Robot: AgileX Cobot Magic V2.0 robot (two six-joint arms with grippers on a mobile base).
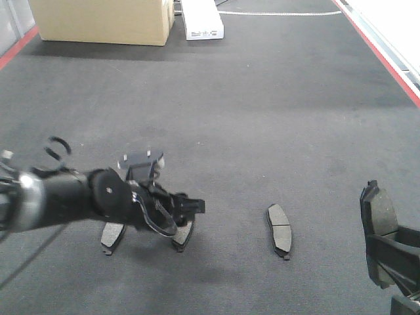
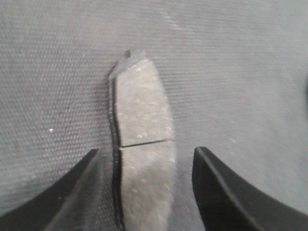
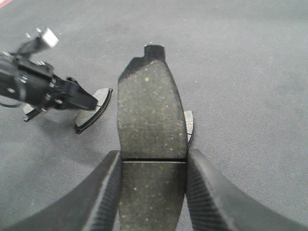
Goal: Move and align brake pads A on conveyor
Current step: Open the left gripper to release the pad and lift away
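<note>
Three brake pads A lie on the dark conveyor: one at the left, one under my left gripper and one in the middle. My left gripper is open and low over its pad, with a finger on each side and gaps showing. At the right, a fourth pad is held above the belt, with my right gripper shut on its lower half. In the front view this held pad stands up from the right gripper. The middle pad lies to the left of it.
A cardboard box and a white box stand at the belt's far end. Red strips run along the right edge and the left edge. The left arm reaches in from the left.
</note>
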